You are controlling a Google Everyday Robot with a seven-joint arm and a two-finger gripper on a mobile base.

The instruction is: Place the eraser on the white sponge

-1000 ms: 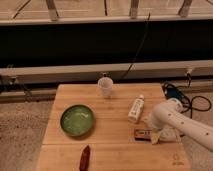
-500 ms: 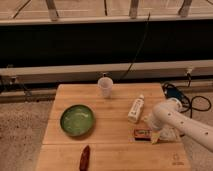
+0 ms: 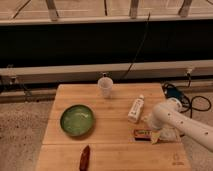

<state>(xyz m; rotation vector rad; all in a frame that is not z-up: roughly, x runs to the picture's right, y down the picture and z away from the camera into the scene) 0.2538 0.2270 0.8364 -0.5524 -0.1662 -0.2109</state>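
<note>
- The eraser [image 3: 142,133] is lying flat on the tabletop [image 3: 115,147], near and right of centre, with nothing holding it.
- The sponge [image 3: 161,137] is sitting just right of the eraser. The arm [image 3: 182,125] is partly covering it, and I cannot tell whether the two things are touching.
- The gripper [image 3: 151,122] is hanging at the arm's end just above and beside the eraser. Its jaws are standing wide and carrying nothing.
- Risk one: the eraser is thin and low, so a shallow descent is likely to end with the jaws closing on air or skating over its top.
- Risk two: the sponge is crowding the eraser's right side. A jaw coming down there could be pressing into the soft pad, dragging it or pinching it along with the eraser.
- Risk three: the bottle [image 3: 136,108] is lying just beyond the eraser, and a sweep on that far side could be rolling it away.
- Risk four: the sponge is small and sitting close to the tabletop's right edge, so a release off its centre could be tipping the eraser off it.
</note>
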